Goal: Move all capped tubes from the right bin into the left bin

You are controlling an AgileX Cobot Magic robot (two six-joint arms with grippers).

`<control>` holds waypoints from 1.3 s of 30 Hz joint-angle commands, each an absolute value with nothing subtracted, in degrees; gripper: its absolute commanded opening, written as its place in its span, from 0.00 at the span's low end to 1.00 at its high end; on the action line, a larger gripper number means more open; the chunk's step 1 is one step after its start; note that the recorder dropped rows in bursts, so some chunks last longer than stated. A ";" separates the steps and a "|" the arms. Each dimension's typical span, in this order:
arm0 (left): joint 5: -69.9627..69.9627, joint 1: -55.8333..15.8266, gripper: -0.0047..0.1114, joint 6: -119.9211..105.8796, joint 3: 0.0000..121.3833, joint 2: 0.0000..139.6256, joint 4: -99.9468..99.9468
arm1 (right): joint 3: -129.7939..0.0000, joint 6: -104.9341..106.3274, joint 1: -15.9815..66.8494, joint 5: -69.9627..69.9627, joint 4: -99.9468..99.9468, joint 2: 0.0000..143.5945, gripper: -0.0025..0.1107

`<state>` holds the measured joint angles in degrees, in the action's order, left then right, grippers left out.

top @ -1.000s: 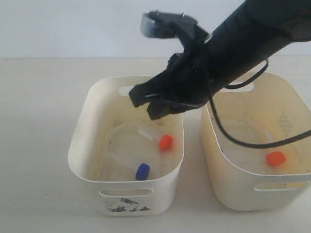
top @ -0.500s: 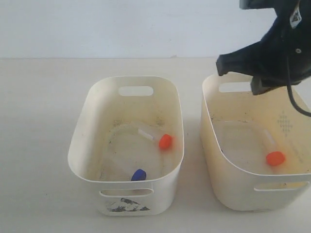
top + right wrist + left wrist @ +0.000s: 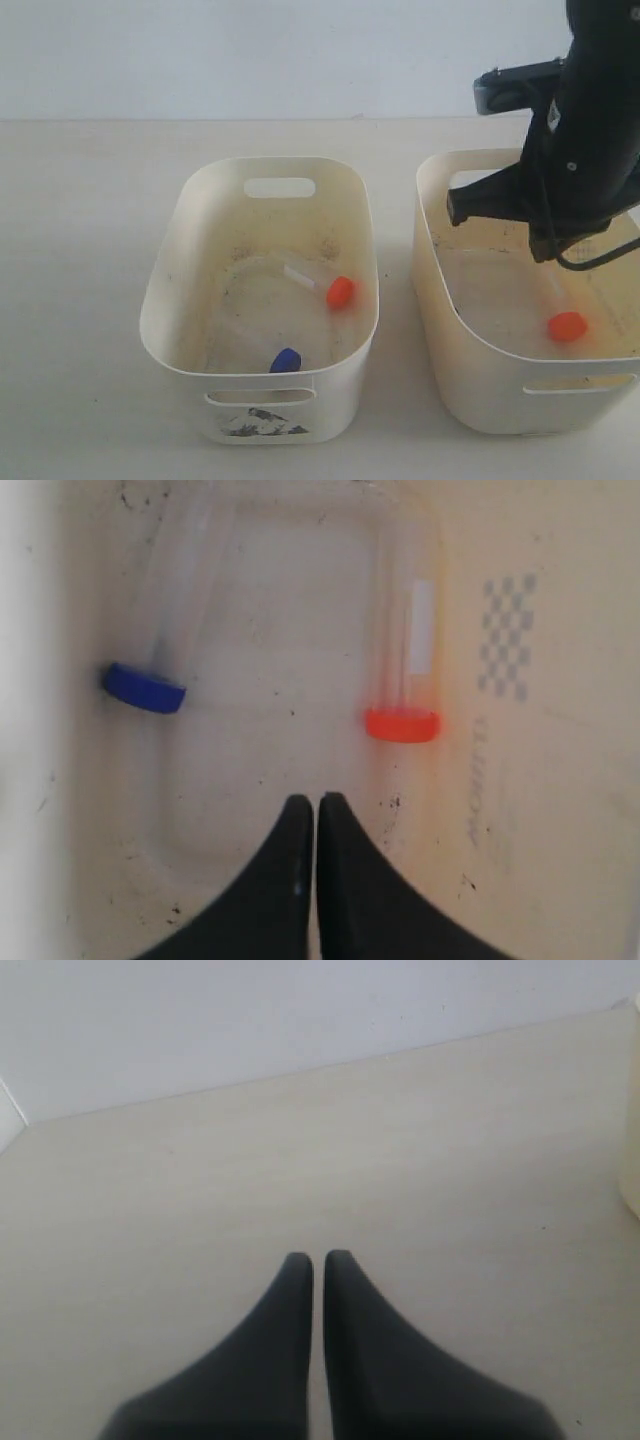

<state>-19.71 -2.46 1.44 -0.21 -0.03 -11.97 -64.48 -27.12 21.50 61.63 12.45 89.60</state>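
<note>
1. While a blue tube and an orange tube are lying in the left bin, a second orange tube and second blue tube are lying in the right bin.
2. Right gripper is hovering above them, jaws together, empty.
3. Left gripper is hovering over table, likewise closed, empty.

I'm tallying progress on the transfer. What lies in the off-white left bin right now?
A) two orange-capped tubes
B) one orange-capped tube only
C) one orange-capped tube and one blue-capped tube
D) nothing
C: the exterior view shows an orange-capped tube and a blue-capped tube lying on the floor of the left bin.
</note>
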 commanded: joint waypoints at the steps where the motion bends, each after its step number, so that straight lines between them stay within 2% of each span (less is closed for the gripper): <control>1: -19.47 -2.54 0.08 1.98 0.00 0.00 -11.79 | -64.63 -24.03 19.14 60.68 10.56 92.52 0.02; 8: -19.47 -2.54 0.08 1.98 0.00 0.00 -11.79 | -64.63 -17.67 14.87 57.87 2.76 94.07 0.02; 39: -19.47 -2.54 0.08 1.98 0.00 0.00 -11.79 | -64.63 -9.51 14.89 54.82 -1.33 105.27 0.02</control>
